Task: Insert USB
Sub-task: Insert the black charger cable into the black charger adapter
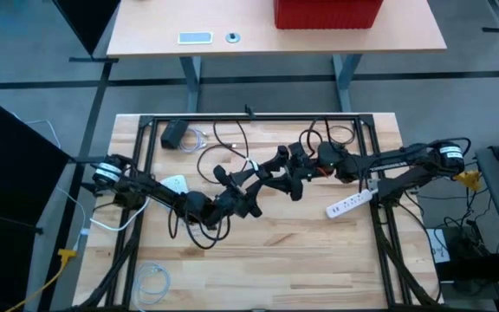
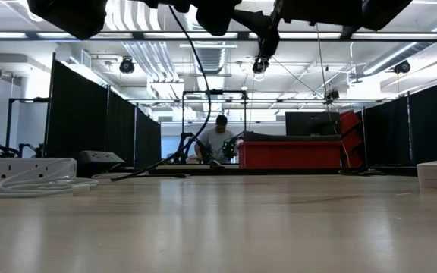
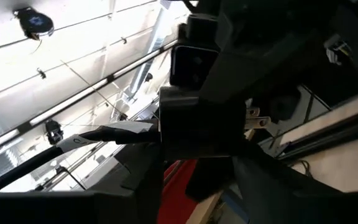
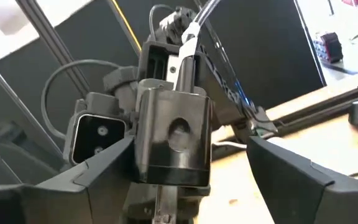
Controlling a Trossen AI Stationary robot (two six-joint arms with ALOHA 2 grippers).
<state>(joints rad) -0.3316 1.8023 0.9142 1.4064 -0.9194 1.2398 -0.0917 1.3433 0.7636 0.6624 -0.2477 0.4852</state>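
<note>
The left gripper (image 1: 267, 176) is clamped on a black power adapter (image 3: 197, 121). The right gripper (image 1: 291, 178), directly opposite and nearly touching, is holding nothing.

Loose cables (image 1: 223, 143) around both arms.

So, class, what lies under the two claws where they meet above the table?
Left claw and right claw meet over the wooden table; black cable loops show beneath. The spot directly underneath is covered by the arms.
</note>
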